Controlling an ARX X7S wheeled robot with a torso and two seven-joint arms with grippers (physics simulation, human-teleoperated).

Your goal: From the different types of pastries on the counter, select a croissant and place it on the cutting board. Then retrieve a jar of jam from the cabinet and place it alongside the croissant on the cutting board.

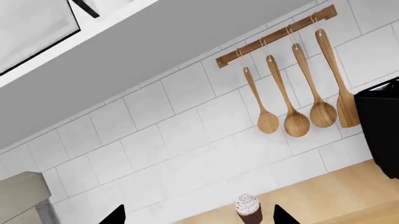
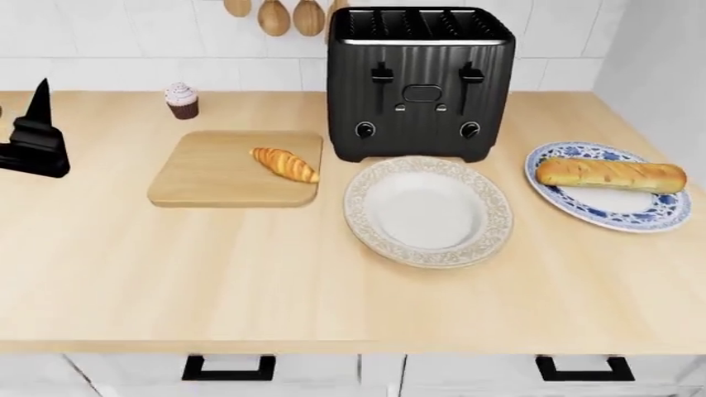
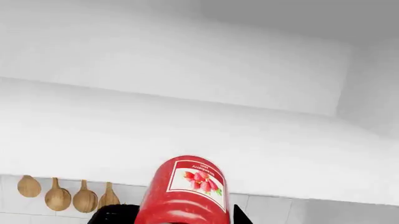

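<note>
The croissant [image 2: 284, 164] lies on the cutting board [image 2: 210, 178], toward its right side, on the light-wood counter [image 2: 221, 273]. My right gripper [image 3: 187, 220] is shut on the red jar of jam [image 3: 184, 191], held high in front of the white cabinet; neither shows in the head view. My left gripper [image 2: 40, 99] hovers at the counter's far left. In the left wrist view the left gripper [image 1: 199, 219] is open, its tips wide apart, with the cupcake [image 1: 247, 211] some way beyond them. The baguette-like loaf [image 2: 610, 174] rests on a blue plate [image 2: 601, 211].
A black toaster [image 2: 419, 83] stands behind a round white patterned plate [image 2: 428, 211]. The cupcake [image 2: 182, 100] sits behind the board near the tiled wall. Wooden spoons [image 1: 299, 93] hang from a wall rail. Drawer handles [image 2: 228, 366] line the counter front.
</note>
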